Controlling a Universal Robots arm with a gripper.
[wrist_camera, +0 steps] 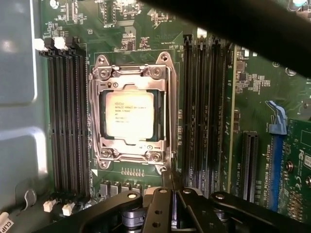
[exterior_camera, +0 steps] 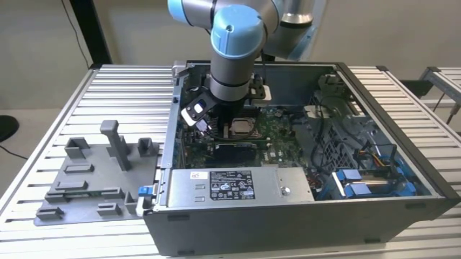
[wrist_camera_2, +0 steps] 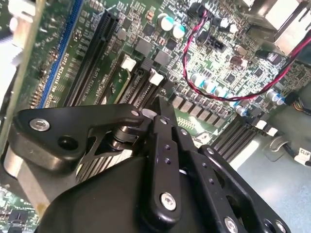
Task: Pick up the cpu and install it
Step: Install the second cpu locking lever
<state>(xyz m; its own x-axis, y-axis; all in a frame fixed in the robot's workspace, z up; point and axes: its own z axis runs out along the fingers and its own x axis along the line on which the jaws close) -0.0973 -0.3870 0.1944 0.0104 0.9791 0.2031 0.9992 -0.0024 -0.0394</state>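
While the arm reaches into the computer case [exterior_camera: 303, 216] on a slatted metal table [exterior_camera: 115, 86], the cpu [exterior_camera: 243, 126] sits inside. In the first wrist view, the cpu [wrist_camera: 129, 115] lies in its socket [wrist_camera: 130, 117], beside the gripper [wrist_camera: 167, 182], jaws pressed together, holding nothing.

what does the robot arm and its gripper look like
The arm is a grey metal tube with rounded light-blue joint caps. The gripper is matte black, built of flat linkage bars joined by silver screws and pins, seen in both wrist views.
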